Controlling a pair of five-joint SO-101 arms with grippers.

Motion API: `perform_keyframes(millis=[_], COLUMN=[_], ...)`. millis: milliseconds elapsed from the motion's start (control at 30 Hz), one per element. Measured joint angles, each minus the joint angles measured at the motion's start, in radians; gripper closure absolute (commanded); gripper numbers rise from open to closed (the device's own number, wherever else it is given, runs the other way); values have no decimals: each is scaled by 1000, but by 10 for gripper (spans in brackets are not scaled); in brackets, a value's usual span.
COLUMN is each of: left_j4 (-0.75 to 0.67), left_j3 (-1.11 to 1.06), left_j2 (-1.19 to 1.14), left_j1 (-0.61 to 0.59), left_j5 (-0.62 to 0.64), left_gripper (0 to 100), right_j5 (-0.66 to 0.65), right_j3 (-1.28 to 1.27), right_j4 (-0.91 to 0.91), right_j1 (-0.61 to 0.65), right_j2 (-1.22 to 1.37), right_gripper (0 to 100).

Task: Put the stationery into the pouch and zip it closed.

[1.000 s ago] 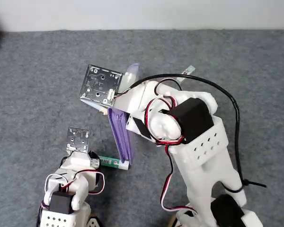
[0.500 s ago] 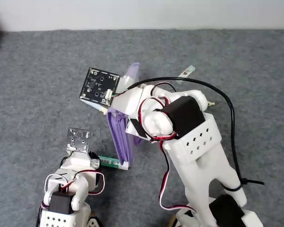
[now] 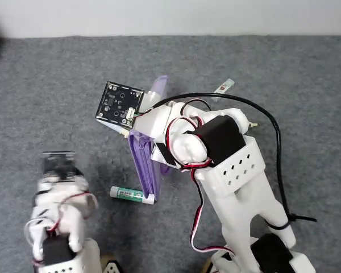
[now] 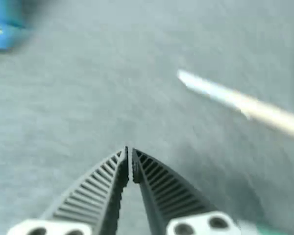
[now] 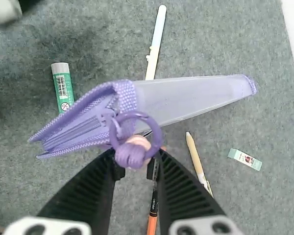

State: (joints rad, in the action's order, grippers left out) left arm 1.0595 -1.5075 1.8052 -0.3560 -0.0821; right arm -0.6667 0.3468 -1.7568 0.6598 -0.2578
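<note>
My right gripper (image 5: 134, 159) is shut on the ring pull at the zipper end of the purple pouch (image 5: 152, 105), holding it up on edge over the table. In the high view the pouch (image 3: 148, 165) hangs beneath the right arm's wrist. A green glue stick (image 3: 132, 194) lies beside the pouch's near end, also seen as the glue stick (image 5: 62, 85). Around the pouch lie a white pen (image 5: 156, 39), a pencil (image 5: 196, 156), an orange pen (image 5: 152, 215) and a small eraser (image 5: 244, 159). My left gripper (image 4: 129, 152) is shut and empty above bare carpet.
The grey carpet-like table (image 3: 273, 68) runs back to a white wall. The left arm (image 3: 59, 193) stands at the front left, apart from the glue stick. A pale pen-like stick (image 4: 235, 100) shows ahead of the left gripper.
The left arm has swung left, away from the glue stick it was beside, leaving it on the table. The right arm shifted slightly, still holding the pouch.
</note>
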Motion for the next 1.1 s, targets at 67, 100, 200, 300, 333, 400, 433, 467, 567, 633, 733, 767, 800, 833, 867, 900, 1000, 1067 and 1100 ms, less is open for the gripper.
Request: perform_keyframes(millis=[67,100,200,300,333,400,433,467,567,633,733,767,800,833,867,900,1000,1067,1100], left_j4=[-18,-21,-23,-9,2,40,60,80,117,118,118,118,120,120,121,121,121,121,121], left_j3=[44,71,157,261,293,350,376,399,456,491,519,520,522,522,522,514,474,448,440], left_j2=[0,0,0,0,0,0,0,0,0,0,2,2,2,2,2,2,2,2,2], left_j1=[-17,-14,21,97,132,212,255,292,376,404,439,453,466,476,482,485,486,486,486], left_j5=[29,46,132,253,288,338,354,367,399,407,407,407,407,407,407,407,407,407,407], left_gripper=[964,937,808,718,718,728,733,738,752,761,776,780,779,779,779,779,779,779,779], right_j5=[0,0,0,0,0,0,0,0,0,0,0,0,0,0,0,0,0,0,0], right_j3=[0,0,0,0,0,0,0,0,0,0,0,0,0,0,0,0,0,0,0], right_j4=[0,0,0,0,0,0,0,0,0,0,0,0,0,0,0,0,0,0,0], right_j1=[0,0,0,0,0,0,0,0,0,0,14,25,40,54,66,75,83,84,84], right_j2=[0,0,0,0,0,0,0,0,0,0,0,0,0,0,0,0,0,0,0], right_gripper=[984,984,984,984,984,984,984,984,984,984,984,984,985,985,985,985,985,985,985])
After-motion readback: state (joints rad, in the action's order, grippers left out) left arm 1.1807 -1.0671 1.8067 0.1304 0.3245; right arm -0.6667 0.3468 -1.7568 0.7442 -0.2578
